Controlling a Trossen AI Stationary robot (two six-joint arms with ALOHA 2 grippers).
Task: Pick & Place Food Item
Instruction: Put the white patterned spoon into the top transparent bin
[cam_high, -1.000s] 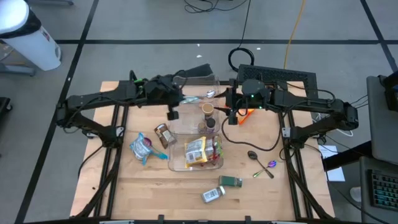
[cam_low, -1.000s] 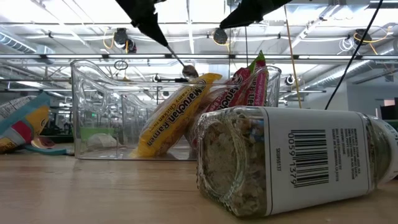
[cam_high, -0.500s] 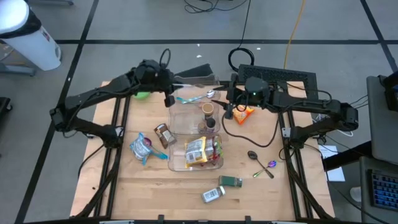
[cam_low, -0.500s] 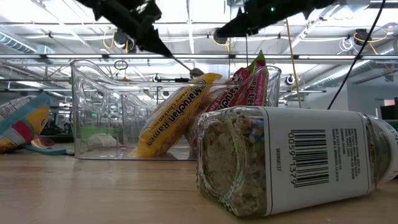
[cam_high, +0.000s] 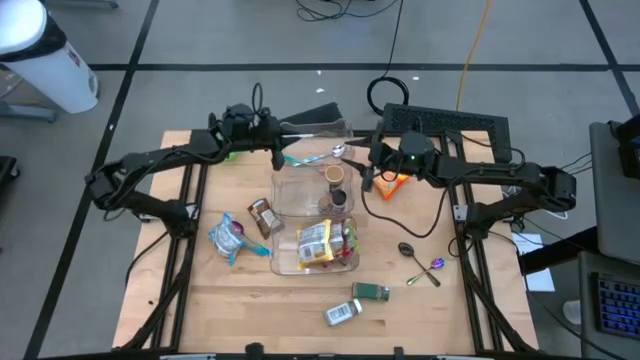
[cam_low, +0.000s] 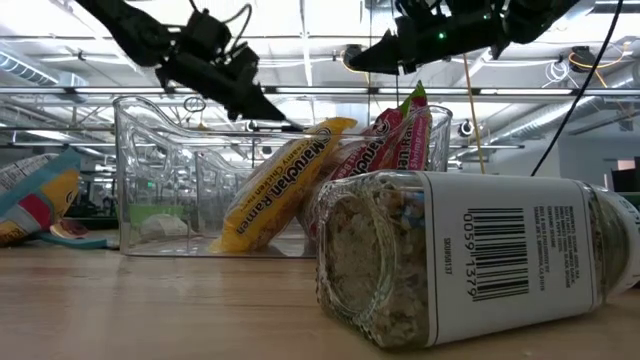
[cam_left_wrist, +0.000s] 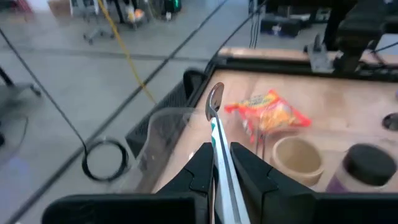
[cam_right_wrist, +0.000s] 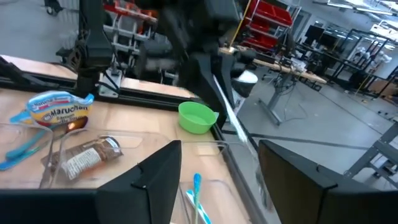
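green bowl (cam_right_wrist: 198, 117) | spoons (cam_high: 420, 262) | white bin (cam_high: 45, 55) | floor cables (cam_high: 395, 88)

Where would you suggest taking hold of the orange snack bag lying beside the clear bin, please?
Probably at the crimped end of the orange snack bag, coming from straight above. It lies flat on the table, so only a thin edge can be pinched. The right end effector, open, is beside it.

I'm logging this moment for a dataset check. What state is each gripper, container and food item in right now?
left gripper: shut on spoon, held over the bin's far end
right gripper: open, empty
clear bin: upright, holding ramen packs
spice jar: lying on its side
orange snack bag: lying on table
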